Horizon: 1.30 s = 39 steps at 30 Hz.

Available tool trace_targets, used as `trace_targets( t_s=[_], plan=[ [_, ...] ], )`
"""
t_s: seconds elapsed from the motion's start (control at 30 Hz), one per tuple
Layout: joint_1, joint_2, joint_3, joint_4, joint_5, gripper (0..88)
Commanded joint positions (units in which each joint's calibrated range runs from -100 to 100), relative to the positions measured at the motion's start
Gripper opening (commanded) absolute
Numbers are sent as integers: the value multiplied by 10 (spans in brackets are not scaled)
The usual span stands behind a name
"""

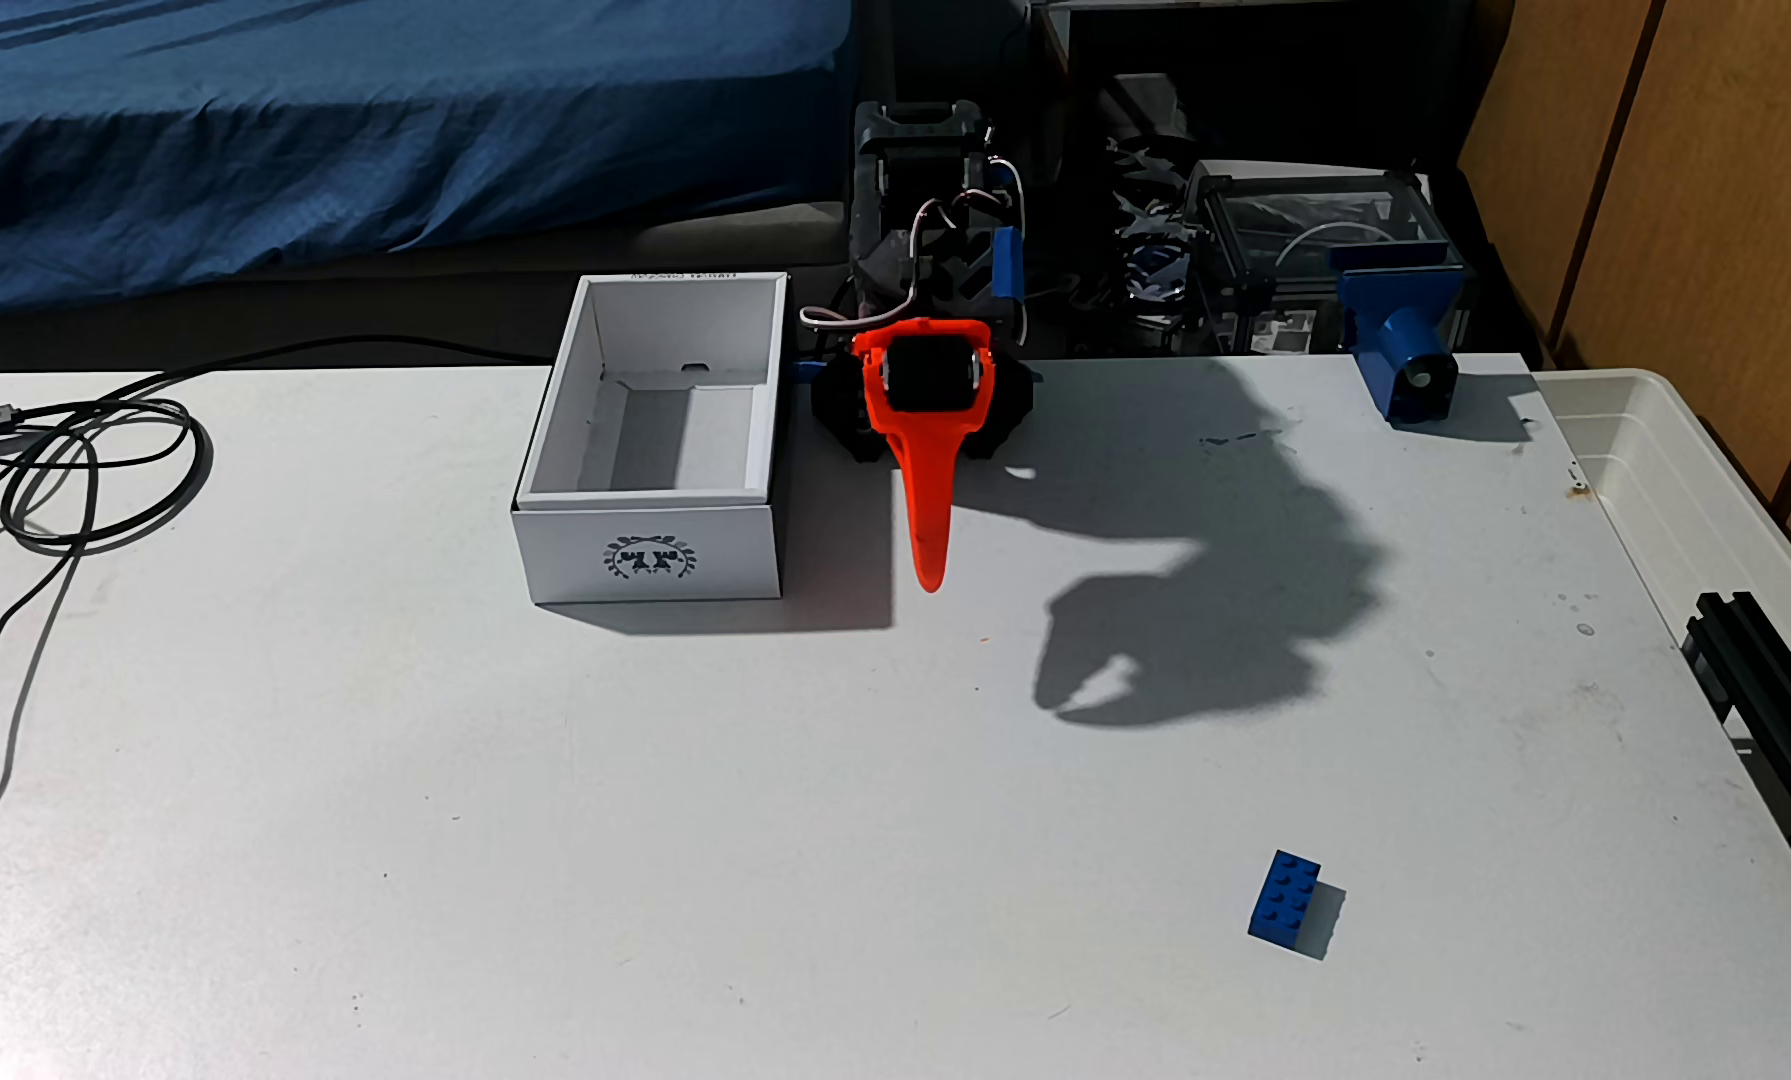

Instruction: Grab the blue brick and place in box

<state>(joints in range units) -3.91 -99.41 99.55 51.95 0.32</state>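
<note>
Fixed view: orange gripper [929, 576] hangs tip-down just right of the white box [652, 540], holding nothing. From this angle only one finger reads clearly, but the jaws are together. Blue brick [1286, 899] sits studs-up on the white table [558, 831], front right, well apart from gripper and box. Black cables [80, 467] coil at the far left.

Hard left light, long rightward shadows

place: home bedroom | cue: blue-sheeted bed [351, 135] behind white table [558, 831]
</note>
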Motion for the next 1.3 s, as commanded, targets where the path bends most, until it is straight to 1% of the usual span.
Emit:
trace_targets(
  t_s=[0.0, 0.7, 0.8, 1.1, 1.27],
  plan=[
    [3, -6, -2, 1, 2, 9],
    [-1, -6, -3, 0, 0, 15],
    [6, -6, -26, 5, 3, 15],
    [84, 2, -159, 10, -1, 12],
    [120, 81, -199, 9, -7, 10]
  ],
)
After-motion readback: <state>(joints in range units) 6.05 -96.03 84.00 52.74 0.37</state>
